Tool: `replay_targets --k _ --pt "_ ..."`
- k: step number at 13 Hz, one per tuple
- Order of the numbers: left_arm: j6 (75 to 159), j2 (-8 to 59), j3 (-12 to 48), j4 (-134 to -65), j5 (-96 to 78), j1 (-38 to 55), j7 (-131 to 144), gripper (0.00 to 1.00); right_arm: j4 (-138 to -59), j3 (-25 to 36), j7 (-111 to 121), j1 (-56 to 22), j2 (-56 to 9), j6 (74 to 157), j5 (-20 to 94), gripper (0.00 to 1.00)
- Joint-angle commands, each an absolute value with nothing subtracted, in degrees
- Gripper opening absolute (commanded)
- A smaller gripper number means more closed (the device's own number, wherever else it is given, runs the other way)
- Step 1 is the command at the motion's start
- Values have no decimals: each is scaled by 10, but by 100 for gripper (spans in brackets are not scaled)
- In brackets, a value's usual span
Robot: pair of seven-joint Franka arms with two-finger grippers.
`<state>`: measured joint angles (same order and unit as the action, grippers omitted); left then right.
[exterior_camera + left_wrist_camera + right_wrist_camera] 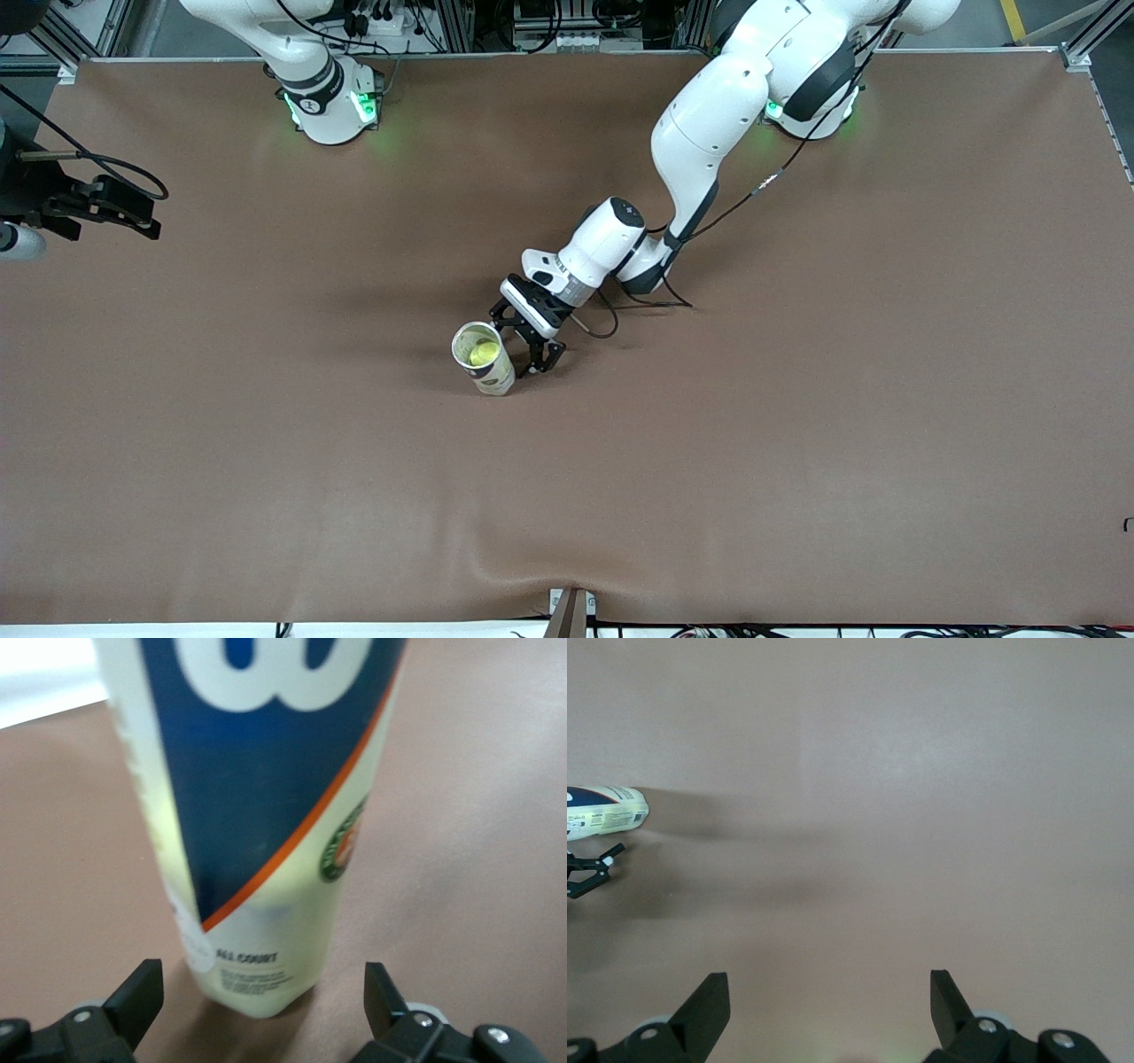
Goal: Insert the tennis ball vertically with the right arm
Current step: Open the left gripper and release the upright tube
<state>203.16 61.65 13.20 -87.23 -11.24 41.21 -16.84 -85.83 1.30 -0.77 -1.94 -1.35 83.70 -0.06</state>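
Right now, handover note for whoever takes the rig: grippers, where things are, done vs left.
Left gripper: open, down at the table beside the tennis ball can, fingers either side of its base, not clamped.
Right gripper: open, holding nothing, over bare table at the right arm's end; arm drawing back.
Can: upright, mid-table, open top.
Tennis ball: already inside the can.
Done: insertion looks complete.
Left: probably only back the left gripper away without tipping the can.

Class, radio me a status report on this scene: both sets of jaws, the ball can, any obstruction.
Left gripper jaws open, low beside upright can. Right gripper jaws open, over bare table. Tennis ball inside can. No obstruction visible.
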Motion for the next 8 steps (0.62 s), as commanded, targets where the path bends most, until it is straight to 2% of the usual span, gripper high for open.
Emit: replay_targets --k 1,8 --pt "2035 556 133 -954 -127 399 -166 100 -860 -1 18 8 3 827 -7 100" --pt "2010 469 133 -1078 -129 364 -157 100 -838 22 60 7 -1 807 -3 100"
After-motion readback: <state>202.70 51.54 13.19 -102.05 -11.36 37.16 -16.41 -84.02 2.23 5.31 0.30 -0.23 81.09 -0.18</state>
